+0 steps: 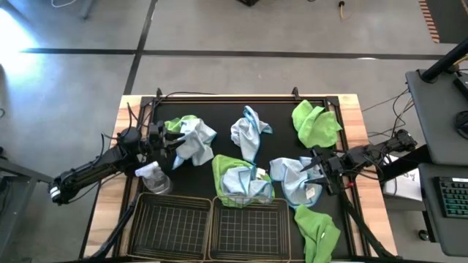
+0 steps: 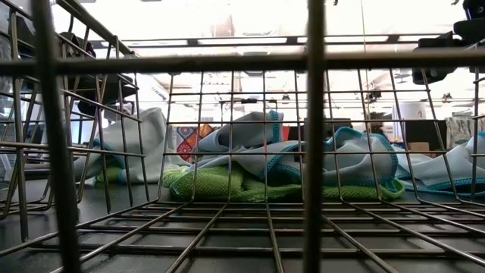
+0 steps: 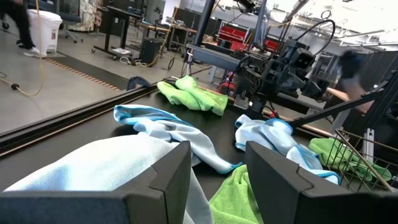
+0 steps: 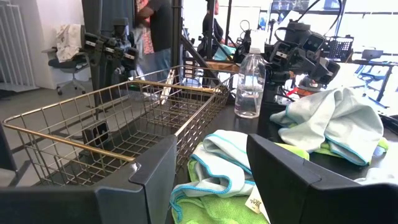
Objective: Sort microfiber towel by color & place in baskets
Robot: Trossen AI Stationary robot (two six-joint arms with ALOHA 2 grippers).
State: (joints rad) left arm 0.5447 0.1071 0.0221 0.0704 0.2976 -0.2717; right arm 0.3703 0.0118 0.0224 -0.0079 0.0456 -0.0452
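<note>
While my left gripper [image 1: 170, 143] hovers with fingers parted, empty, at the blue-and-green towel heap [image 1: 191, 139] on the mat's left, both baskets [image 1: 212, 226] sit side by side at the near edge — long axes left-right, a green-blue pile [image 1: 241, 183] lying just behind the right basket. My right gripper [image 1: 313, 166] — fingers spread, empty — sits at a blue towel [image 1: 292, 180].

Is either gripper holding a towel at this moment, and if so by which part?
Nothing is held. The left gripper and the right gripper both stand open, with cloths beyond the fingers, not between them.
</note>
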